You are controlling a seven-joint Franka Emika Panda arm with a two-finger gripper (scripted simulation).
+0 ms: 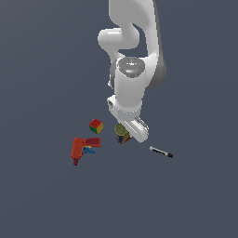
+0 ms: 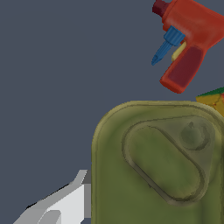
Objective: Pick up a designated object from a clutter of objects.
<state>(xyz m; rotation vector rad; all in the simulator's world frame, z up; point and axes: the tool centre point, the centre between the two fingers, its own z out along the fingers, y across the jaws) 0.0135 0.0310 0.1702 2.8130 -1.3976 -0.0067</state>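
The designated object, a boxy can with an olive-green top point(image 2: 162, 170), fills much of the wrist view. In the exterior view the can point(image 1: 122, 134) sits in the middle of the clutter, partly hidden under the white hand. My gripper point(image 1: 127, 135) is down at the can. Only one pale finger point(image 2: 65, 203) shows, right against the can's side. The other finger is hidden, so its grip cannot be judged.
A red toy drill point(image 1: 80, 149) with a blue tip lies toward the exterior view's left, also visible as the drill point(image 2: 189, 41) in the wrist view. A red-green-yellow cube point(image 1: 96, 126) sits beside the can. A thin black-and-silver pen point(image 1: 161, 152) lies toward the exterior view's right.
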